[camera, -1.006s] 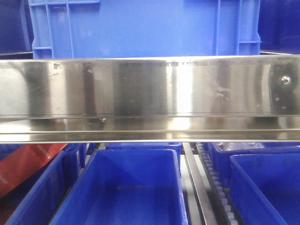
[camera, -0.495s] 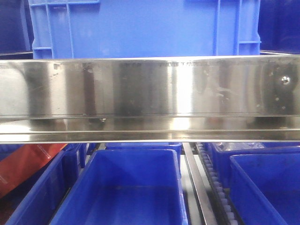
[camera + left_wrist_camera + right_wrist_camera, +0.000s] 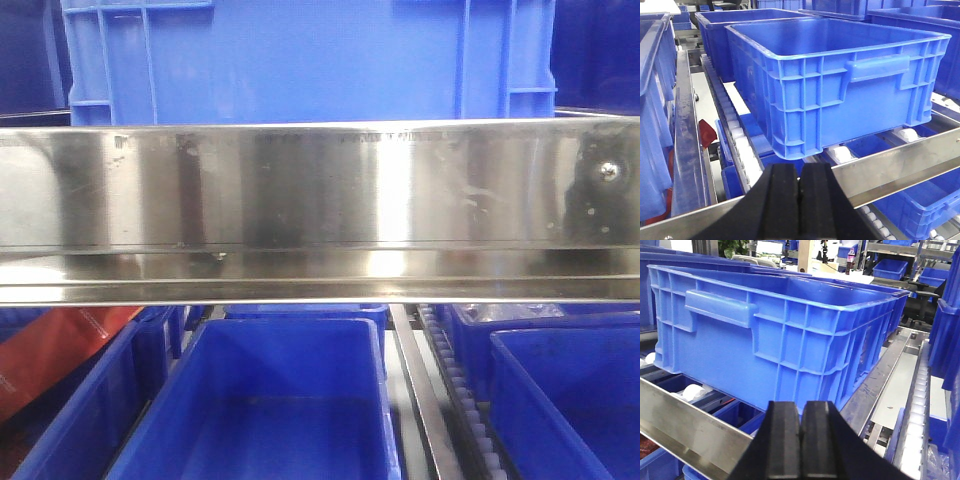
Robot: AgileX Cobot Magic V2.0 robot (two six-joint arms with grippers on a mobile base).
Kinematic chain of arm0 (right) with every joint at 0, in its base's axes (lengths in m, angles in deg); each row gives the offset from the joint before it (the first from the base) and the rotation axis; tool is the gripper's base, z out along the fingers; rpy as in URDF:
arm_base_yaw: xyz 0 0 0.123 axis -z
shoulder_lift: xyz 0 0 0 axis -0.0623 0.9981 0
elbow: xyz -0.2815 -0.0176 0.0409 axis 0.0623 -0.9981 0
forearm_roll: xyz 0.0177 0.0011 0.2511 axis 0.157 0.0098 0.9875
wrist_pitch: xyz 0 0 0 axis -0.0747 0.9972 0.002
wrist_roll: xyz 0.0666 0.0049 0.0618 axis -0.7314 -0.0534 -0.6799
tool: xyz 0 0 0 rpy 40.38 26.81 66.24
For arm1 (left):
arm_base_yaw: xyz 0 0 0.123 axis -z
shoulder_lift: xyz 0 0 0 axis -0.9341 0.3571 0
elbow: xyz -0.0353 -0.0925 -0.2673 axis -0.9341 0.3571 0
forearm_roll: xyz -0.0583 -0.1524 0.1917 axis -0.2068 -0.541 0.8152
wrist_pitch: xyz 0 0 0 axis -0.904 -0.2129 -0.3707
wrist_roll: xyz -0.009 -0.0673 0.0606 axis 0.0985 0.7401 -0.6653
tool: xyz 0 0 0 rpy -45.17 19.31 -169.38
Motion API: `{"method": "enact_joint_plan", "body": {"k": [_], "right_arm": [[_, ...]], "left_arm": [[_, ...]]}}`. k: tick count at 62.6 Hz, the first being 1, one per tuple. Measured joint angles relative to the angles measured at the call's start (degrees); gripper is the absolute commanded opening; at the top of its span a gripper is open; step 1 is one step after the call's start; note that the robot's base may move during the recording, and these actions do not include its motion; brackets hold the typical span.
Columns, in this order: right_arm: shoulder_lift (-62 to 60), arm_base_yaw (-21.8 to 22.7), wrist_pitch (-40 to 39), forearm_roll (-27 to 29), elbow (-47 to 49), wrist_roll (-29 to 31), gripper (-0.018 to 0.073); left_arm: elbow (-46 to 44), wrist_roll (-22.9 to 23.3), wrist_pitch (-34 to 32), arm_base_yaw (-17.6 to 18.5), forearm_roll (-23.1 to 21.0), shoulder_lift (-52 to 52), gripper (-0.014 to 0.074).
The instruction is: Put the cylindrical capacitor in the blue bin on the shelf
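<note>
the shelf's steel front rail runs across the whole front view. a big blue bin sits just behind it on roller tracks, with open room above its rim. lower bins stand open below. left gripper and right gripper are both closed, pads touching, holding nothing visible. no capacitor is seen.

I see the shiny stainless-steel shelf rail spanning the front view; a large blue plastic ribbed crate rests on white roller tracks behind it.
</note>
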Motion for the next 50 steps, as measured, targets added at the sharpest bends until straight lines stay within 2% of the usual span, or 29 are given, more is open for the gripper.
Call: {"method": "enact_joint_plan", "body": {"k": [25, 32, 38, 50], "right_arm": [[0.0, 0.0, -0.3, 0.0, 0.0, -0.1, -0.0162], [0.0, 0.0, -0.3, 0.0, 0.0, -0.1, -0.0162], [0.0, 0.0, -0.3, 0.0, 0.0, -0.1, -0.0162], [0.0, 0.0, -0.4, 0.0, 0.0, -0.1, -0.0162]], "left_arm": [[0.0, 0.0, 0.0, 0.0, 0.0, 0.0, -0.0111], [0.1, 0.0, -0.5, -0.7, 2.2, 0.0, -0.0111], [1.9, 0.0, -4.3, -4.1, 4.5, -0.6, -0.0111], [12.3, 0.0, -17.8, -15.3, 4.9, -5.3, -0.0111]]}}
